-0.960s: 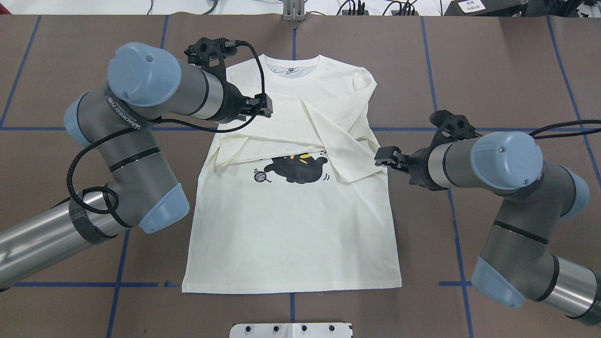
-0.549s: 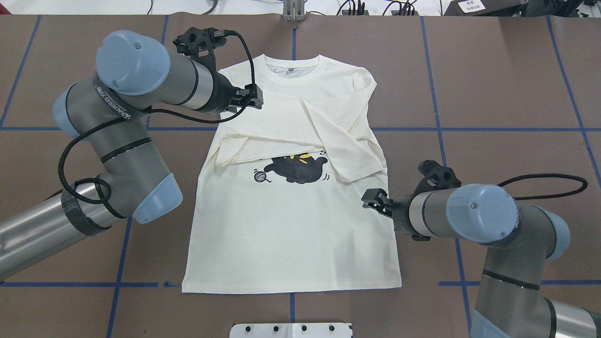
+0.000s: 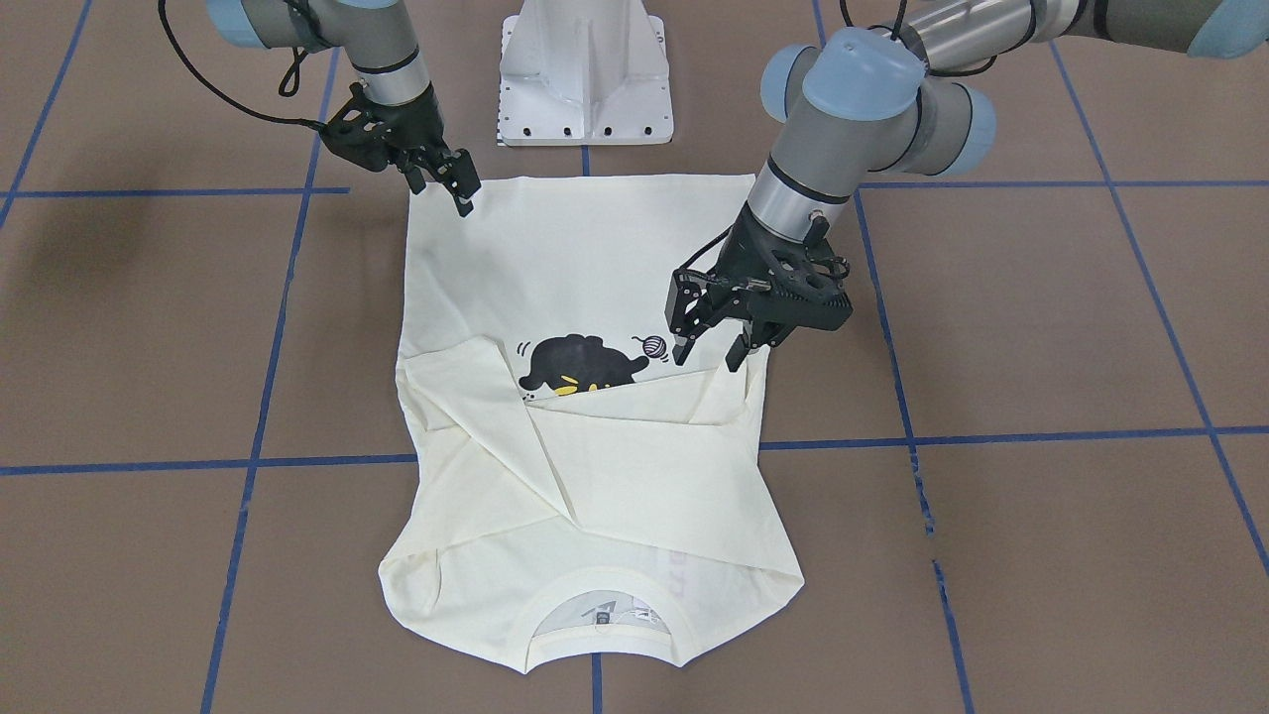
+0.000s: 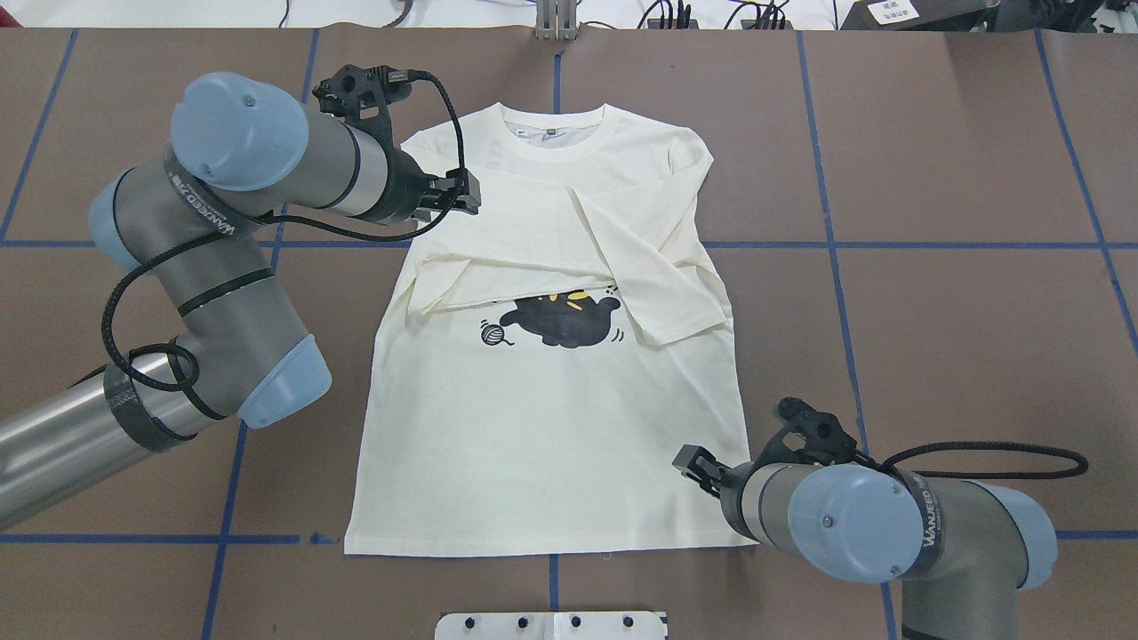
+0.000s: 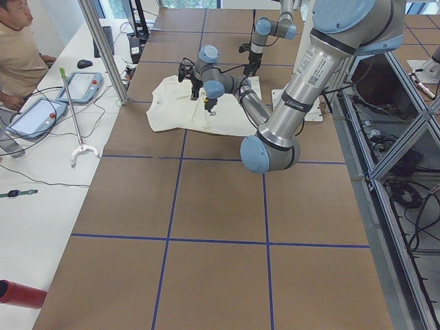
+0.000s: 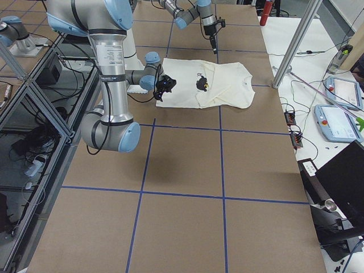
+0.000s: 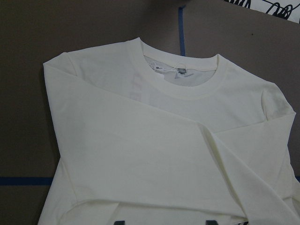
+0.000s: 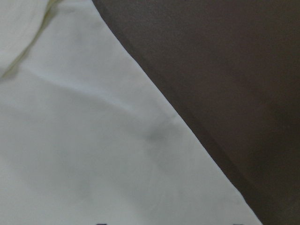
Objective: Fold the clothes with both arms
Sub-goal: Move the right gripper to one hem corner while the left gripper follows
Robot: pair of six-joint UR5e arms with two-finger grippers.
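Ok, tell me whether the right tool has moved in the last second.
Yes. In the overhead view the right tool has travelled toward the robot, from beside the folded sleeve down to the shirt hem.

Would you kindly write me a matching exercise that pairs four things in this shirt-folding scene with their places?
1. left gripper
2. right gripper
3. cat print
4. collar

A. partly under a folded sleeve
B. near a hem corner
C. shirt's top end in the overhead view
D. above the shirt's side by a folded sleeve

Pairs: 1-D, 2-B, 3-A, 4-C.
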